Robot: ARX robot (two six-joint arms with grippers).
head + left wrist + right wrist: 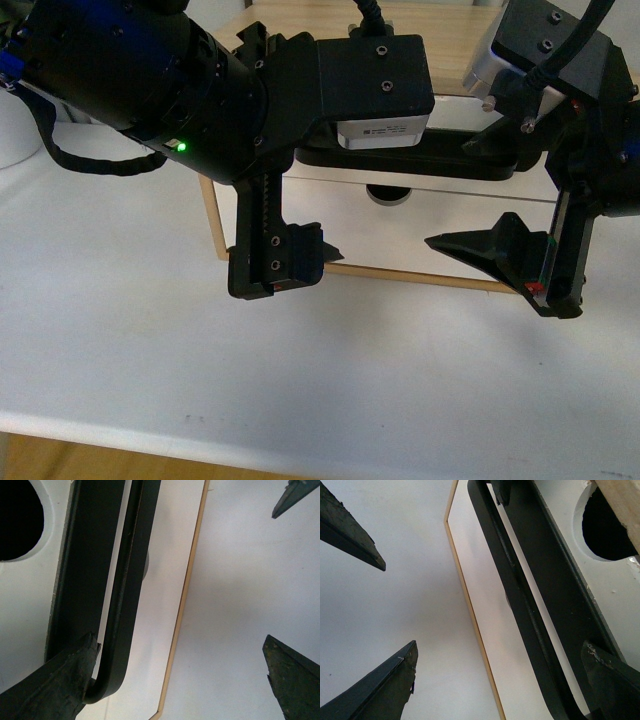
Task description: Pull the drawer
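Both jaws are spread wide and grasping nothing. The left gripper (180, 640) straddles the handle (440, 165) near one curved end, with one finger (60, 680) right at the bar. The right gripper (500, 646) straddles it further along, one finger on the far side of the bar and one on the near side. The handle runs across the white front of the drawer (400, 240), which stands on the table (300, 380) straight ahead, between the two arms. To do this well, I'd say both grippers should close squarely on the bar and pull straight back at an even pace. An uneven pull would likely skew the drawer and jam it. As for contents, the front hides the inside and the notch (390, 193) shows only darkness, so I can't tell what's in there.
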